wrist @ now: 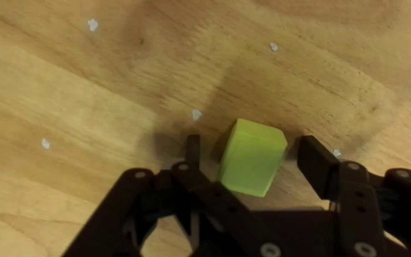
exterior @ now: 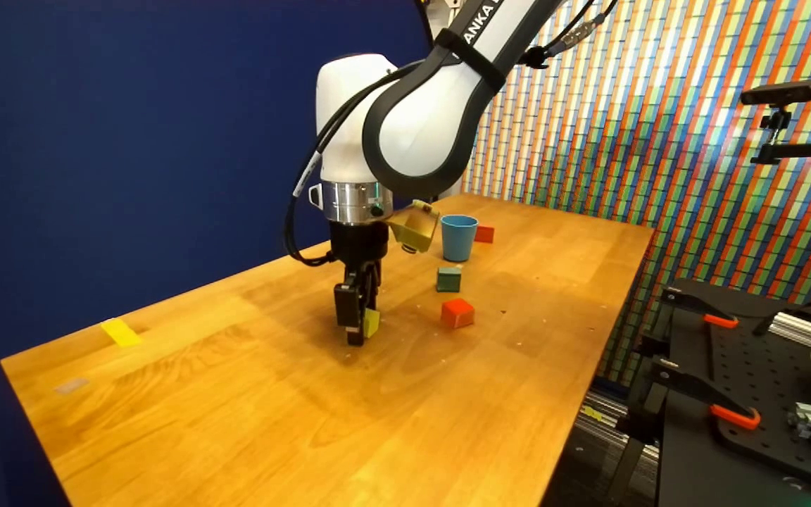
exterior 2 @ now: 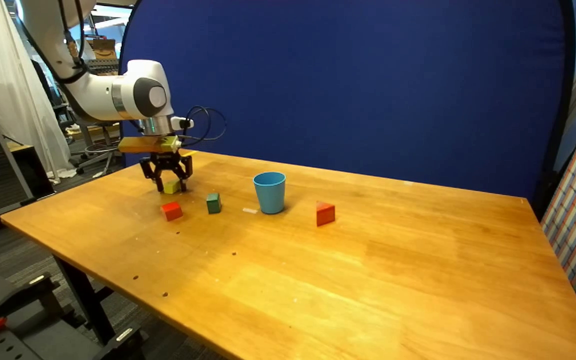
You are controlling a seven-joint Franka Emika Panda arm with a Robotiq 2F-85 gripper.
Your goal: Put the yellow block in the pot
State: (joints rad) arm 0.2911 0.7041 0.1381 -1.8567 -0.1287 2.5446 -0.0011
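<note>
Two fingers (wrist: 314,162) apart, one block (wrist: 253,162) between them

So the closest thing in the wrist view is the gripper (wrist: 248,148), aimed down at the table (wrist: 66,71) with a finger on each side of the block (the yellow one). Bits of table show in the gaps on both sides of it, so the fingers are spread and clear of the block. The block is on the table, turned a bit askew to the fingers. Can't tell if the fingers touch the table.

Next out you've got the red cube (exterior 2: 172,211), near the gripper in both exterior views. The green cube (exterior 2: 213,203) is a little further off, roughly between the red cube and the pot (exterior 2: 270,195).

The pot's the blue cup thing, standing upright on the table, well apart from the block. Past it is a red wedge (exterior: 485,234), partly hidden by the pot in an exterior view.

Way at the back there's a plain blue backdrop (exterior 2: 348,90), plus a wall (exterior: 574,141) of multicoloured strips.
</note>
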